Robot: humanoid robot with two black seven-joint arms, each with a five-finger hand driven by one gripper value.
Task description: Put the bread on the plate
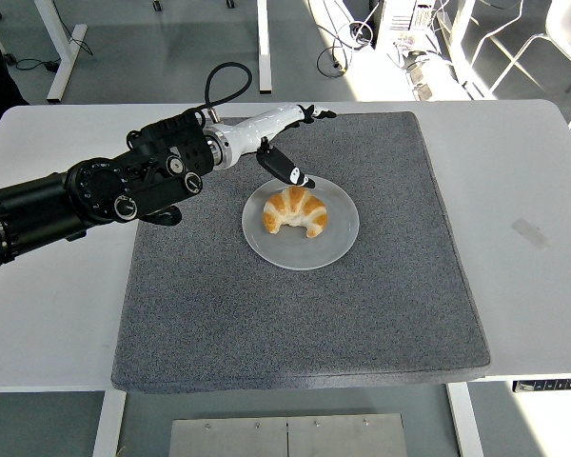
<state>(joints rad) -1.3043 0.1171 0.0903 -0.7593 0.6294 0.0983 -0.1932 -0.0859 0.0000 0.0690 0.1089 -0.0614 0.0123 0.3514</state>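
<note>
Bread [294, 210] here is a croissant, and it's sitting flat on the round frosted plate [338, 246], a bit left of the plate's center, curved ends pointing toward the near edge of the table. Nothing is touching it. The left hand [284, 145] is up above and behind the plate's far-left rim, fingers spread out and holding nothing at all. The thumb [285, 168] angles down toward the croissant with its dark tip just short of the pastry, clear of it as far as I can tell, while the other fingers [316, 113] point off to the right over the mat. The plate rests on the gray mat [381, 314], which covers the middle of the white table [533, 181]. Black left arm [86, 195] comes in from the left edge, with a cable looping above the wrist.
</note>
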